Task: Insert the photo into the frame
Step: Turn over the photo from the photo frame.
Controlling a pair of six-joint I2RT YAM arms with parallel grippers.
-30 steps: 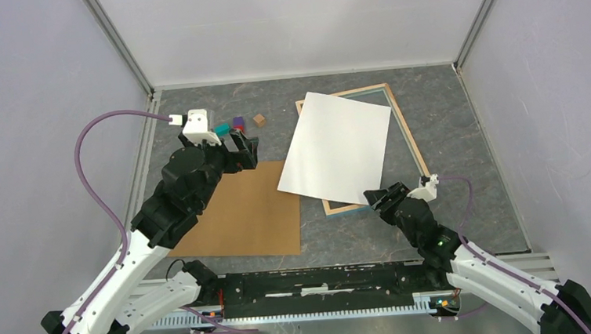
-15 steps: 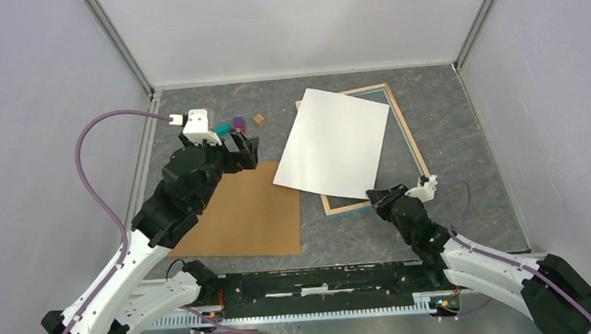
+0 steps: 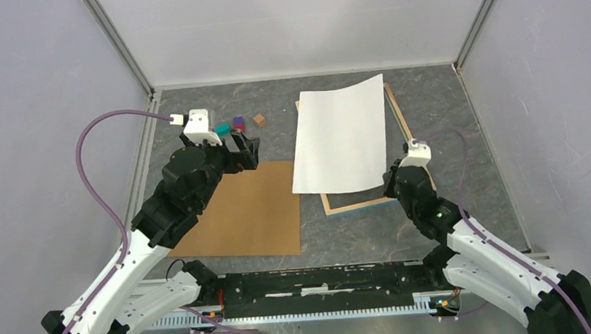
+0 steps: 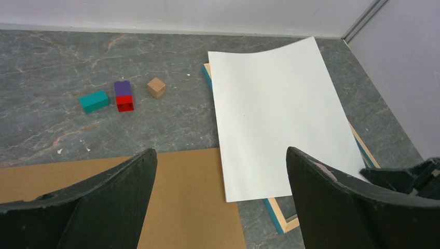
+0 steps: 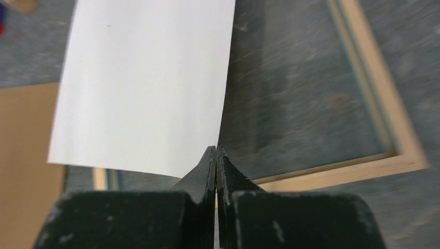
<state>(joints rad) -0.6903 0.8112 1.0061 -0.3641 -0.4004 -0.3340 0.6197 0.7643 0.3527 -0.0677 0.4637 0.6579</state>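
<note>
My right gripper [image 3: 390,179] is clenched on the near right corner of the photo [image 3: 340,136] — in the right wrist view the two jaws meet tip to tip [image 5: 215,155] with the sheet's corner going in between them. The photo [image 5: 145,88] shows me only its plain white side; the print itself I cannot see. It sits over the frame [image 3: 358,203], covering most of the opening, and it is not flat: the sheet bows, with its far edge curving. Its left edge runs past the frame's left rail, and its near left corner reaches over the corner of the brown backing board [image 3: 244,214].

The frame lies on the grey marbled tabletop [image 3: 465,163], right of centre. I can see its pale wood near rail [image 5: 337,174] and right rail, with a blue-green strip along them, and bare tabletop through the uncovered right part of the opening.

My left gripper [image 4: 220,155] is released, jaws spread wide, holding nothing — it hangs over the far edge of the backing board [image 4: 192,197], pointed toward the photo [image 4: 275,119]. Past it, toward the far left of the tabletop, lie a teal block [image 4: 94,101], a purple-and-red block [image 4: 123,96] and a small wooden cube [image 4: 156,87], all apart from the frame.
</note>
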